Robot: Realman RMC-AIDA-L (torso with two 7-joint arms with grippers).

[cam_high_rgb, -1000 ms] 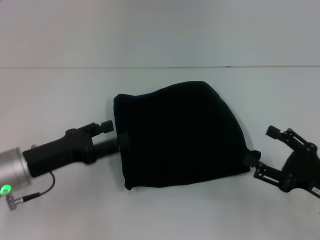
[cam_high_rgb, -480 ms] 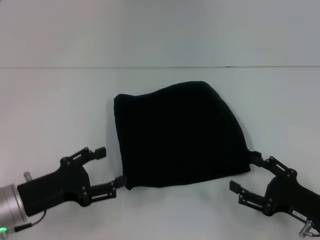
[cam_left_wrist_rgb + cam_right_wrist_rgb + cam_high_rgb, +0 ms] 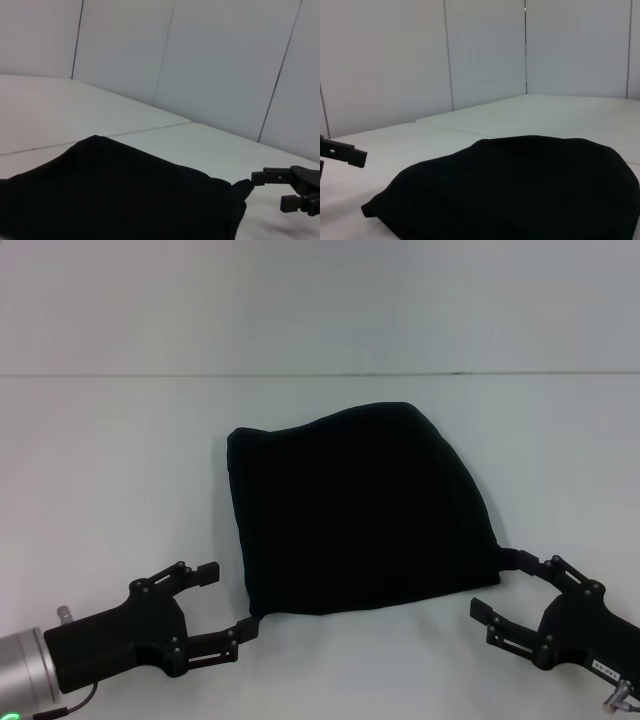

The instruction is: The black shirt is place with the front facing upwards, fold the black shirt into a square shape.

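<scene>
The black shirt (image 3: pixel 355 510) lies folded into a rough square in the middle of the white table, plain black side up with no lettering showing. My left gripper (image 3: pixel 228 600) is open by the shirt's near left corner, one fingertip almost at the cloth. At the near right corner my right gripper (image 3: pixel 495 584) is also open, its far fingertip right at a small cloth tip. Neither holds anything. The left wrist view shows the shirt (image 3: pixel 115 195) and the right gripper (image 3: pixel 267 189) beyond it. In the right wrist view the shirt (image 3: pixel 520 190) fills the foreground.
The white table (image 3: pixel 110 440) spreads on all sides of the shirt, with a seam line (image 3: pixel 320 374) across its far part. Pale wall panels (image 3: pixel 225 60) stand behind it.
Both arms have drawn back from the shirt's sides toward the near edge and now flank its near corners, open. The shirt has not moved.
</scene>
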